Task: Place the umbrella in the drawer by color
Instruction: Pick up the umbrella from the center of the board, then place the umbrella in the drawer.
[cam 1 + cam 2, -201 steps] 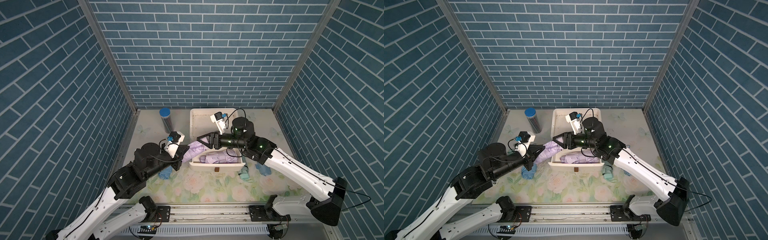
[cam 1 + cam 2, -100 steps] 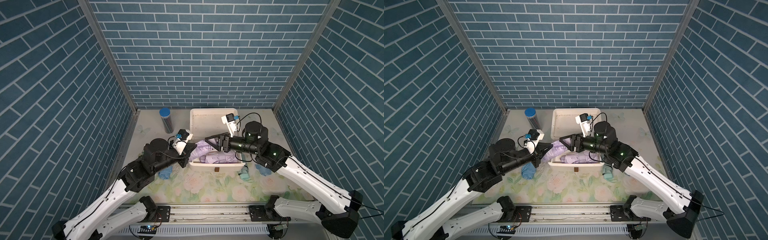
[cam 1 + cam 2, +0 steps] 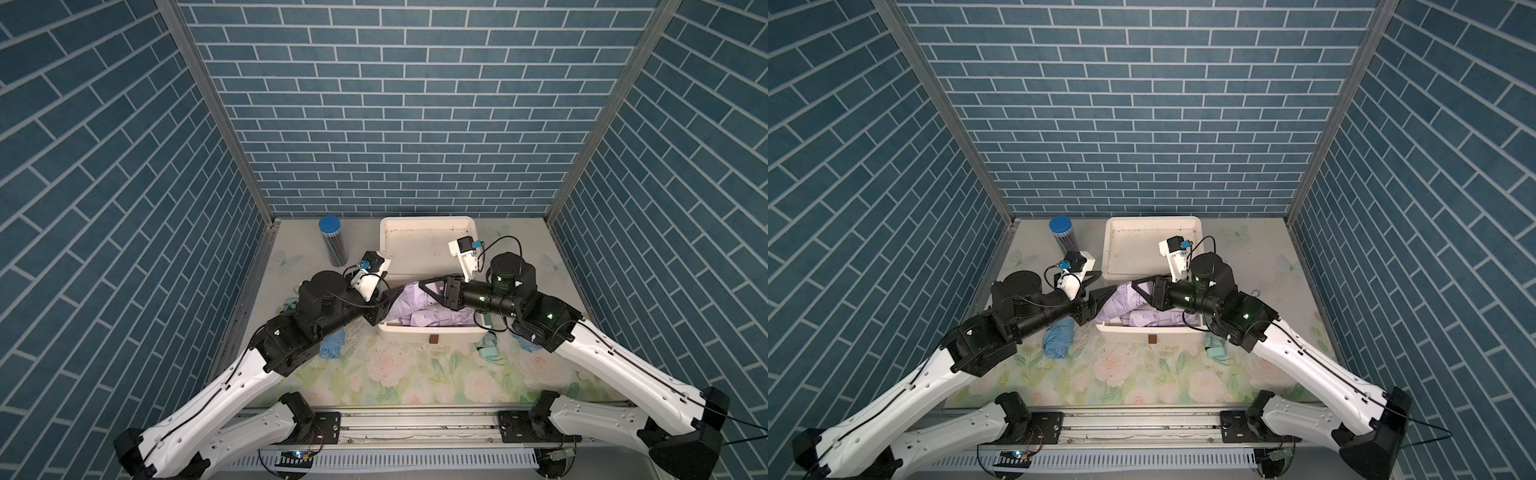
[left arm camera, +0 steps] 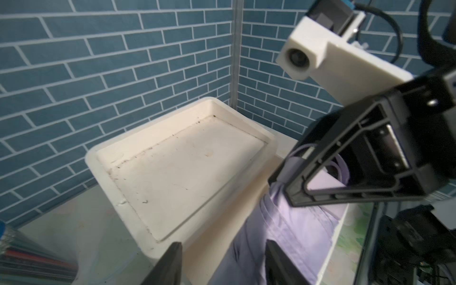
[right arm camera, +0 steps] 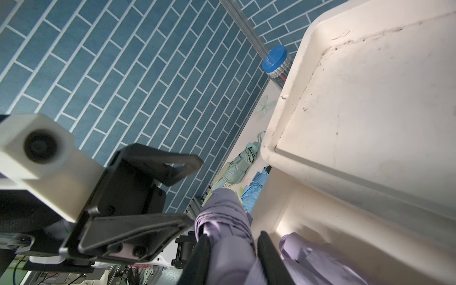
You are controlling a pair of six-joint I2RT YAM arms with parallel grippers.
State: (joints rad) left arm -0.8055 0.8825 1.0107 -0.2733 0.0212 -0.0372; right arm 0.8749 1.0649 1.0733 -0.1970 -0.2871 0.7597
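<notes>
Far left, a blue-capped canister (image 3: pixel 330 245) stands upright by the wall. The left arm reaches low from the near rail, forearm angled right, passing over a light blue umbrella (image 3: pixel 1057 337) that lies on the floral mat (image 3: pixel 415 374). The left gripper (image 3: pixel 1102 289) is level, its jaws spread wide around the end of the lilac umbrella (image 3: pixel 405 299), with a gap showing on one side. That umbrella slopes across the left corner of the open white drawer (image 3: pixel 415 333), where a second lilac umbrella (image 3: pixel 436 322) lies inside. The right arm comes in from the near right, wrist horizontal and pointing left. The right gripper (image 5: pixel 233 249) is pinched onto the lilac umbrella, one finger on each side. A mint umbrella (image 3: pixel 1214 349) lies beneath that arm.
</notes>
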